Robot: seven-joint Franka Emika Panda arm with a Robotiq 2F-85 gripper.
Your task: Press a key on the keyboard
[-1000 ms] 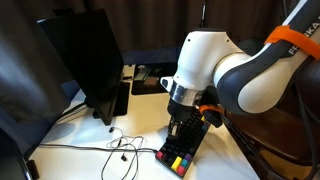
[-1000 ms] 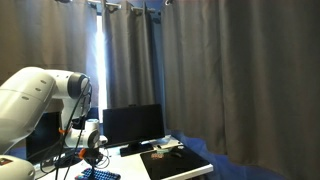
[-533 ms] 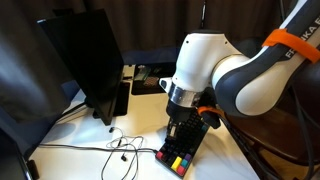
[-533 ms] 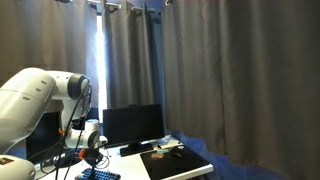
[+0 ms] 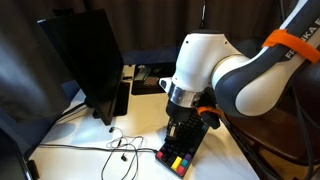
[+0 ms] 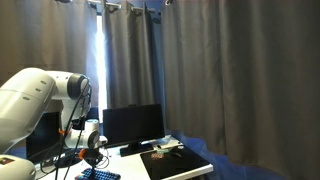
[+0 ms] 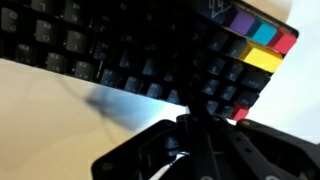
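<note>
Showing the Panda arm (image 5: pixel 235 75), white with an orange band, bent low over a white table (image 5: pixel 75 155) in an exterior view. The gripper (image 5: pixel 181 135) points straight down onto the keyboard (image 5: pixel 173 158), which lies near the table's front edge, beside the arm and well apart from the monitor. Red, yellow, purple and cyan keys show at the keyboard's near end; the remaining keys are mostly black.

In the wrist view the keyboard (image 7: pixel 110 55) fills the upper part, tilted in the frame, with purple, cyan, red and yellow keys at the top right. The bare table surface (image 7: pixel 45 100) appears at the left. The gripper (image 7: pixel 190 135) enters from the bottom as a dark, blurred mass over the black keys. Its fingers seem to lie close together, but whether they are spread or pressed together cannot be told, nor whether a tip touches a key.

A black monitor (image 5: pixel 85 60) stands on the table at the left, turned away from the camera, and thin cables (image 5: pixel 118 146) trail across the surface between it and the keyboard. In an exterior view, grey curtains (image 6: pixel 215 70) hang from ceiling height across the whole background, and a flat black mat (image 6: pixel 168 158) rests on the table near the monitor.
</note>
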